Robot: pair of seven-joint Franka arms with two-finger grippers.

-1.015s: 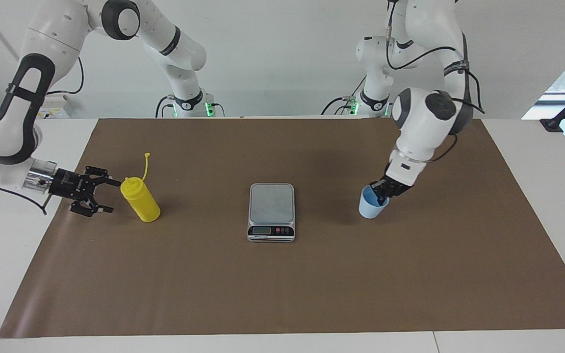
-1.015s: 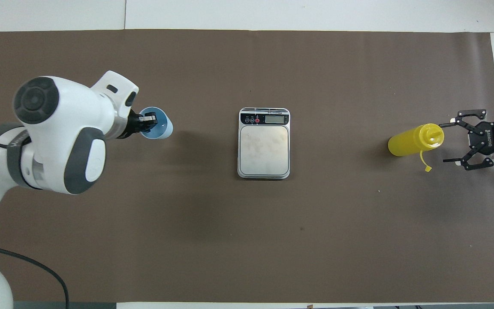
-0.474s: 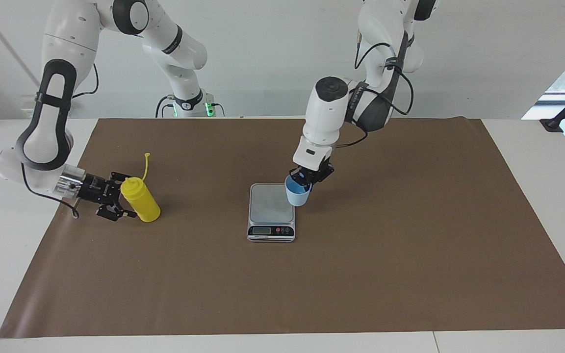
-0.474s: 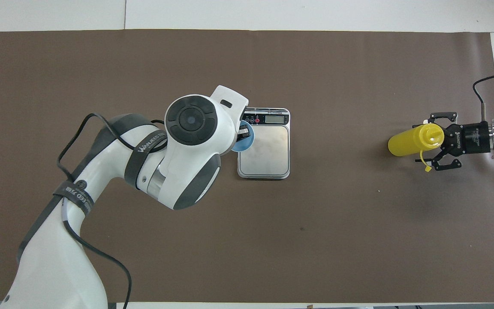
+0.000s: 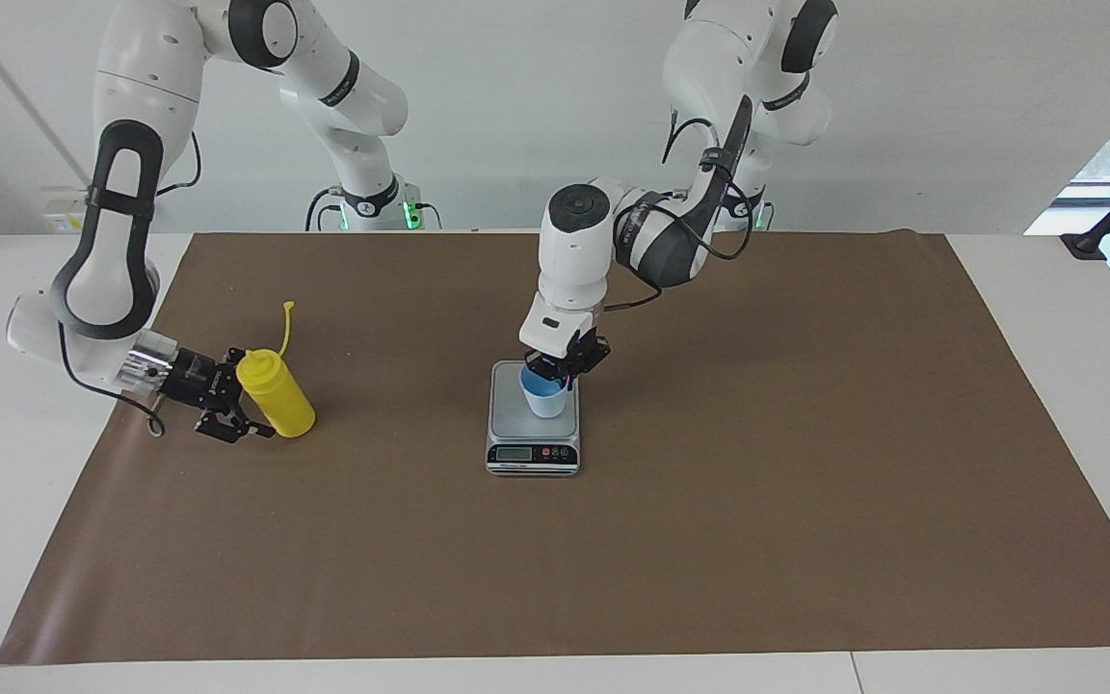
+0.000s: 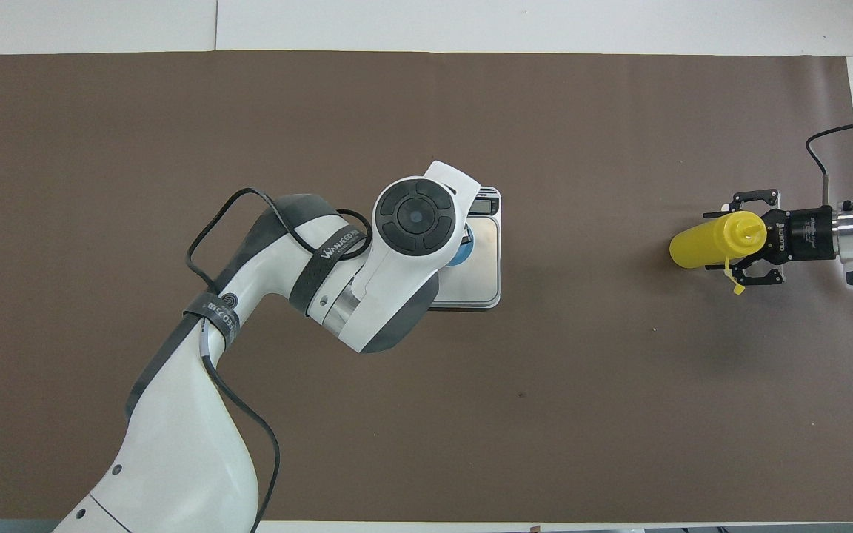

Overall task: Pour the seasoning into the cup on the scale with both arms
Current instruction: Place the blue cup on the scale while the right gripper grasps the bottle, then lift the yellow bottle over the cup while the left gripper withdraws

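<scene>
Two arms: white, jointed, with black end effectors.
Left end effector [image 5: 555,374]: over the scale, tips together on the cup's rim.
Cup [image 5: 543,397]: light blue, tapered, upright on the scale.
Scale [image 5: 507,407]: flat silver rectangle, mid-mat.
Open room: bare brown mat [image 5: 709,530] all round the scale.
Seasoning [image 5: 277,395]: yellow squeeze bottle with a cone nozzle, upright near the mat's edge at the right arm's end.
Right end effector [image 6: 715,242]: around the bottle's body; closing, not yet gripping.

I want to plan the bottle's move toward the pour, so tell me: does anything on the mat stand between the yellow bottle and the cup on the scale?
Nothing visible does. The yellow bottle stands at the right arm's end with the right hand around it. Only bare brown mat lies between it and the cup on the scale, where the left hand grips the cup's rim.
</scene>
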